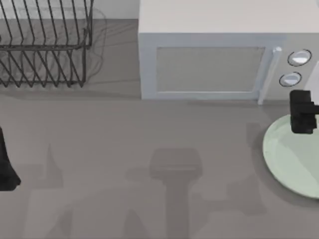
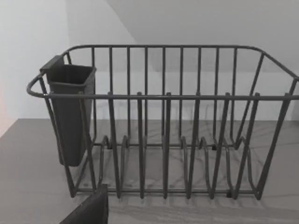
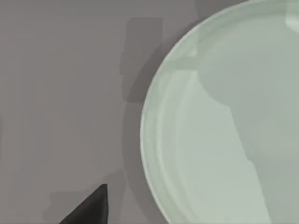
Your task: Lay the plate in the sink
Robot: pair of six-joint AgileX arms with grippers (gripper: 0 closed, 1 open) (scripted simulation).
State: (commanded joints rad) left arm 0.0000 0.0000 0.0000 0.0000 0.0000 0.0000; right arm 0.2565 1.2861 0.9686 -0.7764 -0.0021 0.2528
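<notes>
Grey worktop (image 1: 149, 139), kitchen-style layout. Plate (image 1: 294, 157) lies flat on it at the right edge, directly under the right end effector (image 1: 302, 115), which hovers over the plate's far rim; can't tell finger opening, no grip evident. Microwave (image 1: 209, 59) sits just behind that end effector, dish rack (image 1: 45, 45) well away to the far left. Left end effector (image 1: 7, 164) parked at the left edge, facing the rack. Progress: 0 steps done, I'd say; grasp, carry and placing in the sink all remain.
</notes>
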